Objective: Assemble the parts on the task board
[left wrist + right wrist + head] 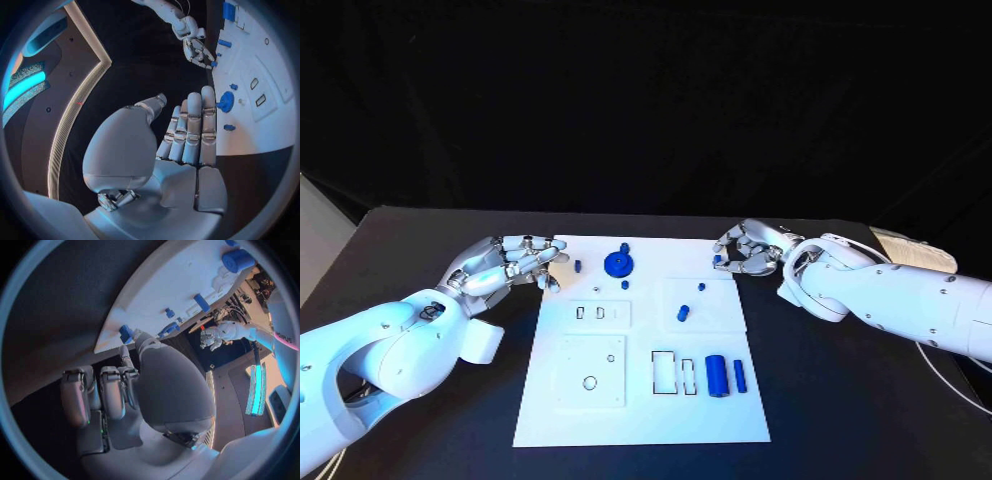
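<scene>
The task board (646,400) is sitting in the middle of the black tabletop (848,400), and going by the layout this job is looking barely started. Most parts are still lying loose: a fat blue cylinder (715,375) and a thin blue bar (740,376) are lying side by side near the board's front right, next to two empty rectangular slots (675,372). A small blue peg (684,312) is lying mid-board. The round blue disc (619,264) at the far end is looking like it might already be seated, hard to tell for sure.

The left hand (516,262) is hanging at the board's far left edge, fingers apart and holding nothing; the left wrist view is showing them straight and side by side with the palm empty. The right hand (750,250) is curling at the far right corner, right by a small blue piece (720,259), but whether it's actually pinching that piece can't be told from here.

So: pretty much everything's left to do, with the slots and the round hole (590,382) still waiting for parts.
</scene>
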Action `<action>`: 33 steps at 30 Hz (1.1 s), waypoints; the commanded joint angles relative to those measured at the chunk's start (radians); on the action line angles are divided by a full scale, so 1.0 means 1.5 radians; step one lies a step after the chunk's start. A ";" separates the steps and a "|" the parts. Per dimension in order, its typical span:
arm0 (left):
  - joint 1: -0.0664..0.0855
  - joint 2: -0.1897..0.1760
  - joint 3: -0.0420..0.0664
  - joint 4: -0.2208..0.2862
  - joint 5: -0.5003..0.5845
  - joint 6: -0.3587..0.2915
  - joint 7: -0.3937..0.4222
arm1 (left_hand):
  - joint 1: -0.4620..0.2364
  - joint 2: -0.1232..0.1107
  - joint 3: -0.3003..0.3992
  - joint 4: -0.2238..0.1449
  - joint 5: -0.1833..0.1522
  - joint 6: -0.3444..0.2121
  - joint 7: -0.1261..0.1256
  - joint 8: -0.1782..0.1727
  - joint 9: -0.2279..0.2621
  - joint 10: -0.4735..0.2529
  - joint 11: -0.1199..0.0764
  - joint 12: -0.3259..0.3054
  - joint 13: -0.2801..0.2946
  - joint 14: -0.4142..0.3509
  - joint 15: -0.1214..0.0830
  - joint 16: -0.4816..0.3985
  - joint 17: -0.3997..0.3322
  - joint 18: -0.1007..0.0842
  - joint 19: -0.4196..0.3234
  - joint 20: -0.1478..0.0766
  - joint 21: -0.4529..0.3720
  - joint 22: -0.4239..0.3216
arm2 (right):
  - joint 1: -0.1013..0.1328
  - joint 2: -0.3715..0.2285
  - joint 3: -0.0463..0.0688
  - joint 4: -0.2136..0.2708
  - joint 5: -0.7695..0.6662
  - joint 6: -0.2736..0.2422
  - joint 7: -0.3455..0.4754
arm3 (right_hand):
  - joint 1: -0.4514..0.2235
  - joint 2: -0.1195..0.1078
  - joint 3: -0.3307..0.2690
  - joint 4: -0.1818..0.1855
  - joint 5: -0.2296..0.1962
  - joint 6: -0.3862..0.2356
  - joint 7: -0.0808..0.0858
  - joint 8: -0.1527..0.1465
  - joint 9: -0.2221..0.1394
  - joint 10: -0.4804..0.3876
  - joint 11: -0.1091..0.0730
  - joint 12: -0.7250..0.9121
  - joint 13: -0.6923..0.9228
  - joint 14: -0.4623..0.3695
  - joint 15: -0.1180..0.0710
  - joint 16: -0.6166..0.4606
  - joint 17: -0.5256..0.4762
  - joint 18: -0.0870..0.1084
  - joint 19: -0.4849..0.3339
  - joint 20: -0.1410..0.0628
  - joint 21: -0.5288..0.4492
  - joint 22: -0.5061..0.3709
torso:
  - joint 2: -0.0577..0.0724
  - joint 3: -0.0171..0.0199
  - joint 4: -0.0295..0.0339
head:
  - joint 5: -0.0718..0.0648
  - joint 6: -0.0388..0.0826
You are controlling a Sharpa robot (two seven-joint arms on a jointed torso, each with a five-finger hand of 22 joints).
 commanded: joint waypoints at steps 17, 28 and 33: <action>0.000 -0.001 0.001 0.002 0.000 0.011 0.001 | 0.003 0.002 -0.001 0.001 0.003 -0.007 0.005 -0.001 0.001 -0.005 0.000 0.005 0.001 -0.005 -0.001 0.004 -0.001 0.002 -0.005 0.002 0.005 0.001 | -0.008 0.012 0.000 -0.014 -0.002 0.014 -0.004 | 0.004 0.003 0.010 -0.001 -0.004 0.007 -0.003 0.006 0.000 0.070 -0.004 0.004 0.175 0.070 -0.003 0.005 0.174 -0.005 0.060 -0.002 0.005 0.160 | 0.000 0.0003 -0.0013 | 0.002 -0.005; 0.000 -0.001 0.001 0.001 0.000 0.012 0.000 | 0.003 0.002 -0.001 0.001 0.003 -0.007 0.005 -0.001 0.001 -0.005 0.000 0.005 0.001 -0.005 -0.001 0.004 -0.001 0.002 -0.005 0.002 0.005 0.001 | -0.009 0.015 0.000 -0.016 -0.005 0.014 -0.007 | 0.003 0.000 0.011 -0.001 -0.006 0.007 -0.002 0.005 0.000 0.069 -0.004 0.003 0.174 0.070 -0.003 0.004 0.173 -0.004 0.060 -0.002 0.004 0.160 | 0.000 0.0004 -0.0008 | 0.002 -0.005; 0.000 0.000 0.001 0.001 0.000 0.013 -0.001 | 0.003 0.002 -0.001 0.001 0.003 -0.007 0.005 -0.001 0.001 -0.006 0.001 0.006 0.002 -0.005 0.000 0.005 -0.001 0.002 -0.006 0.002 0.005 0.002 | -0.009 0.015 0.000 -0.018 -0.006 0.013 -0.009 | 0.003 0.000 0.013 0.000 -0.006 0.007 -0.003 0.005 0.000 0.069 -0.004 0.003 0.174 0.070 -0.003 0.005 0.174 -0.005 0.060 -0.002 0.005 0.160 | 0.000 0.0006 -0.0008 | 0.001 -0.005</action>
